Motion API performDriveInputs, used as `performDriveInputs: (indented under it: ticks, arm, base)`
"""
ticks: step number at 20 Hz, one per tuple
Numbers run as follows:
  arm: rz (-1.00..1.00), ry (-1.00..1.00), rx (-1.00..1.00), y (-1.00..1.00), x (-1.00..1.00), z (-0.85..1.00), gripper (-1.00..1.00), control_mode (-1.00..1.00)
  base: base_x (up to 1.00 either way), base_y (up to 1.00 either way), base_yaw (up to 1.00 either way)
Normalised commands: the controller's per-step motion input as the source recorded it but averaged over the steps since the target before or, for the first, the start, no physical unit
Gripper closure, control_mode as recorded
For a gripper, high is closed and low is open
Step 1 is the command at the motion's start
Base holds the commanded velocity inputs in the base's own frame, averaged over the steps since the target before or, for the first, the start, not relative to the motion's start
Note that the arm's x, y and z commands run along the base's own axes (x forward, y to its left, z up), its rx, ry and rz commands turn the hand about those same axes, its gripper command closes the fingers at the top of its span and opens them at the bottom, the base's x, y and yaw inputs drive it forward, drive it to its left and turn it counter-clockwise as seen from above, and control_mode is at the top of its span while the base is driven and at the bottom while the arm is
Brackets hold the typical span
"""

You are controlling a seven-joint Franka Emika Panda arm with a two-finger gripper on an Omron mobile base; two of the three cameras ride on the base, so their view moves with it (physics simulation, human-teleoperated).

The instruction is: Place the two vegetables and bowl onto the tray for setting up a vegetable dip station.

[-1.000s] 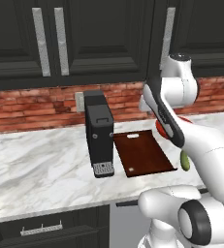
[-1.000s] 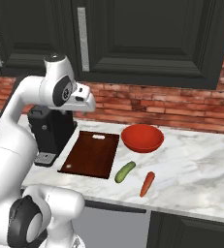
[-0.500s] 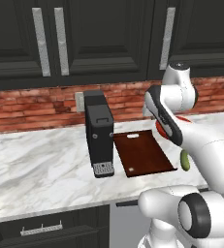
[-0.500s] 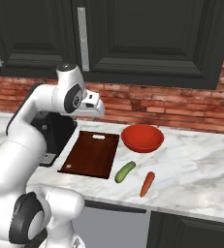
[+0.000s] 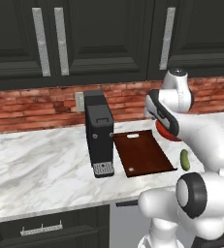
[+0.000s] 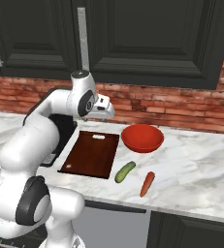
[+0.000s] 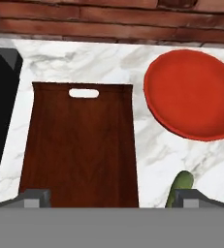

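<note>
A: Where the red brick backsplash (image 6: 181,106) meets the cabinets, what lies below?

B: A white marble counter (image 5: 36,169) under dark cabinets (image 5: 108,38) with long pale handles. A tall black appliance (image 5: 100,133) stands on it, just left of the tray (image 6: 91,154).

A: How does the tray look?

B: Flat, dark reddish-brown wood, bare, its pale handle slot at the end toward the wall.

A: And the rest?

B: The bright-red bowl (image 6: 142,137) sits on the counter just right of the tray's far end. The green cucumber (image 6: 124,172) lies near the tray's front right corner, the orange carrot (image 6: 147,183) beside it.

A: The gripper (image 7: 111,198)?

B: Spread wide above the tray, holding nothing.
</note>
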Motion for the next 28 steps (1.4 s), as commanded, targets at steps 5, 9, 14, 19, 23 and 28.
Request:
performDriveInputs:
  ticks: [5, 9, 14, 19, 23, 28]
  arm:
    - [0.0, 0.0, -0.03, -0.28, 0.35, -0.26, -1.0, -1.0]
    - [0.0, 0.01, -0.05, -0.24, 0.34, -0.3, -1.0, -1.0]
    - [0.0, 0.02, -0.06, -0.21, 0.32, -0.27, -1.0, -1.0]
    - [0.0, 0.01, -0.04, -0.23, 0.27, -0.28, -1.0, -1.0]
    - [0.0, 0.04, -0.01, -0.26, 0.23, -0.16, -1.0, -1.0]
    - [0.0, 0.01, 0.0, -0.22, 0.18, -0.16, -1.0, -1.0]
  base:
    - [0.0, 0.0, 0.0]
    - [0.0, 0.0, 0.0]
    - [0.0, 0.0, 0.0]
    - [0.0, 0.0, 0.0]
    - [0.0, 0.0, 0.0]
    - [0.0, 0.0, 0.0]
